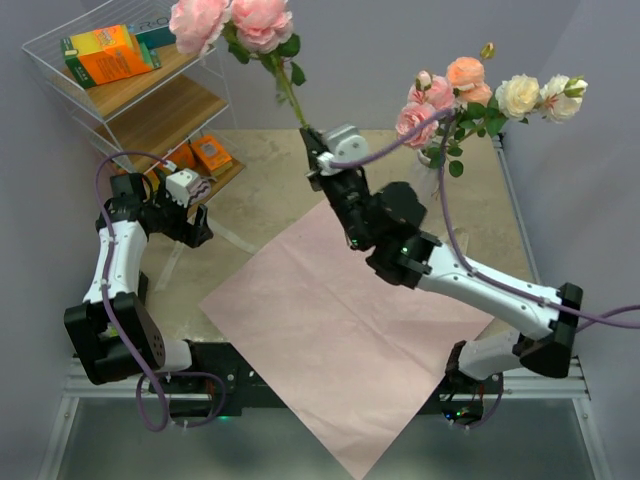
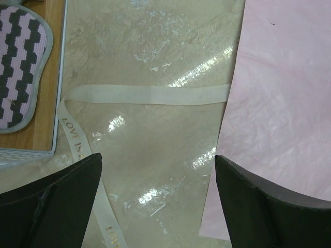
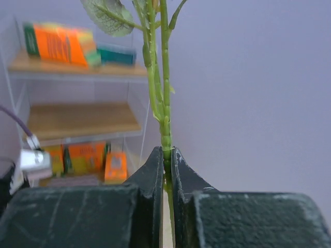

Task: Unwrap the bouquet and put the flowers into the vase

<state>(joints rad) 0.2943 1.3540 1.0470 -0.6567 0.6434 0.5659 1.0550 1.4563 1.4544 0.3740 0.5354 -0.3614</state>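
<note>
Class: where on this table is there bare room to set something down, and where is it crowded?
Free: the pink paper; the table strip between shelf and right hand. Crowded: around the ribbon by the left hand.

My left arm (image 1: 112, 255) stands folded close to its base, forearm upright, wrist bent over to the right. The left gripper (image 2: 158, 168) points down at a slant, and its two dark fingers (image 2: 62, 199) are spread wide with nothing between them. My right arm (image 1: 490, 285) stretches from its base diagonally forward and left, white forearm low, dark wrist section lifted. The right gripper (image 3: 166, 155) aims up and away from me, jaws pressed almost together on thin flower stems (image 3: 164, 98) that rise out of the fingertips.
</note>
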